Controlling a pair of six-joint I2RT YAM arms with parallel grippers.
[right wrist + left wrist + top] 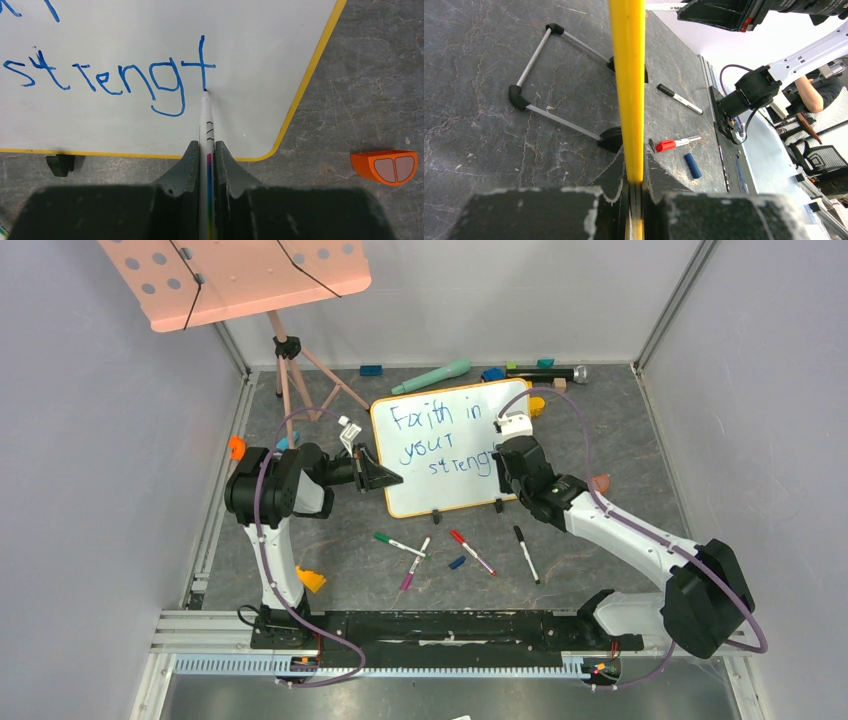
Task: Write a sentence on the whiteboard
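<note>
Nearest us, loose markers [470, 552] lie on the dark table [620, 440], just in front of the board. The left gripper [634, 167] is clenched on the yellow left edge of the whiteboard [455, 475], which sits mid-table. The right gripper [206, 150] grasps a white-bodied marker [206, 117]. Its tip touches the board at the foot of the last "t" of the sentence [107, 80], which reads "Faith in your strengt". Beyond we see a pink music stand [240, 275].
</note>
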